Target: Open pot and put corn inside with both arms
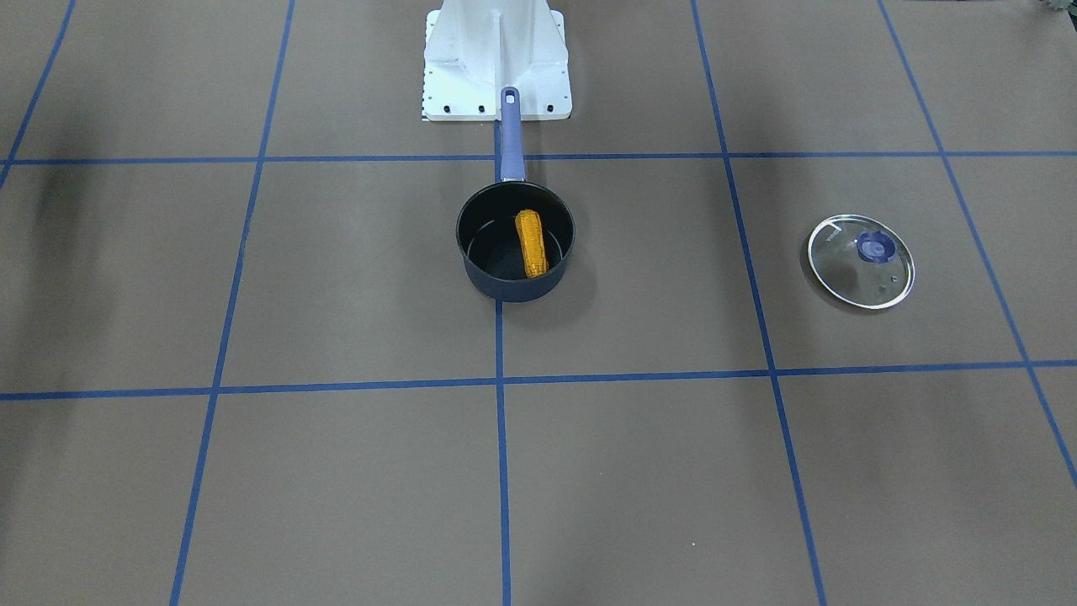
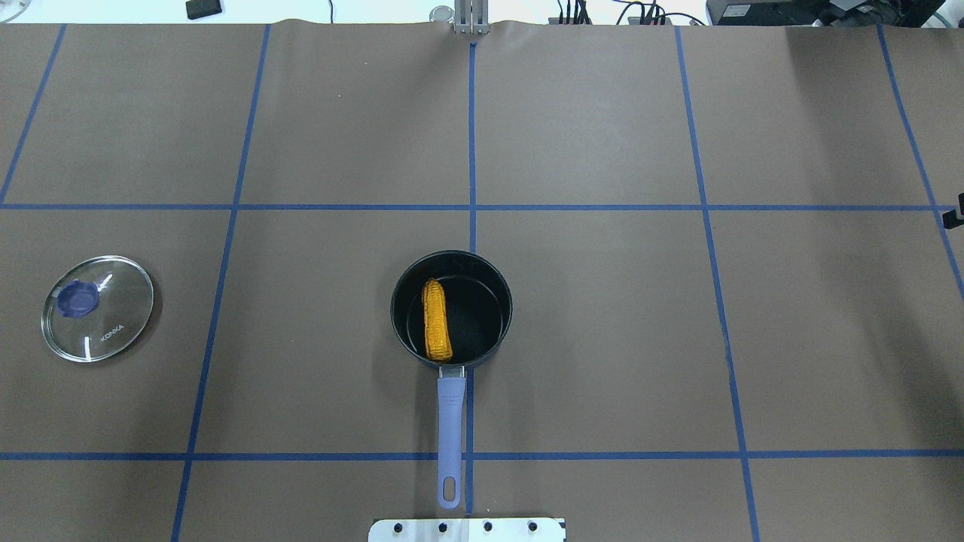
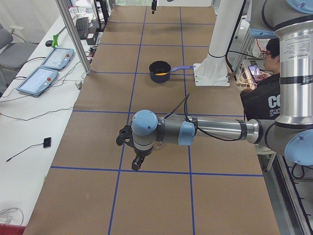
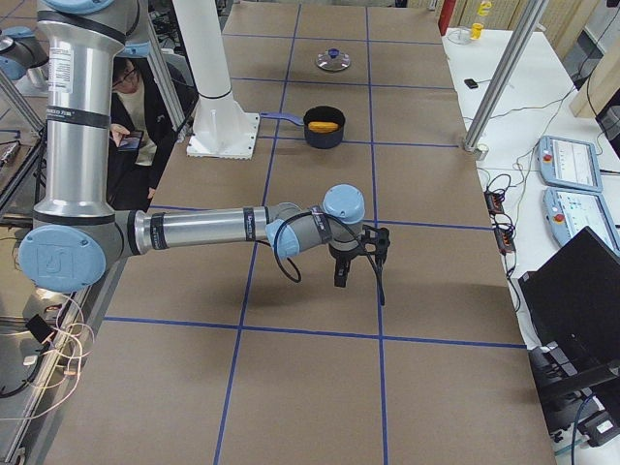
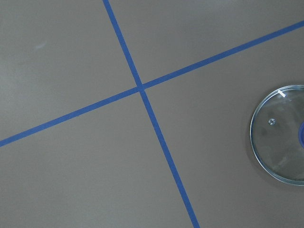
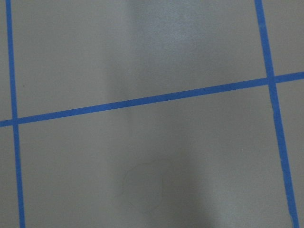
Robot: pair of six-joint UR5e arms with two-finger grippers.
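The dark pot (image 1: 505,289) stands open near the table's middle, its purple handle (image 2: 450,421) pointing at the robot base. The yellow-orange corn (image 1: 531,244) lies inside it, on the left of the pot in the overhead view (image 2: 437,320). The glass lid (image 2: 97,309) with a blue knob lies flat on the table far to the robot's left, also at the right edge of the left wrist view (image 5: 280,137). My left gripper (image 3: 137,164) hangs above the table near the lid's side. My right gripper (image 4: 341,276) hangs over bare table on the other side. I cannot tell whether either is open or shut.
Blue tape lines grid the brown table. The white robot base (image 1: 496,59) stands just behind the pot handle. A seated person (image 3: 266,88) is beside the base. Tablets (image 3: 44,68) and cables lie on the side bench.
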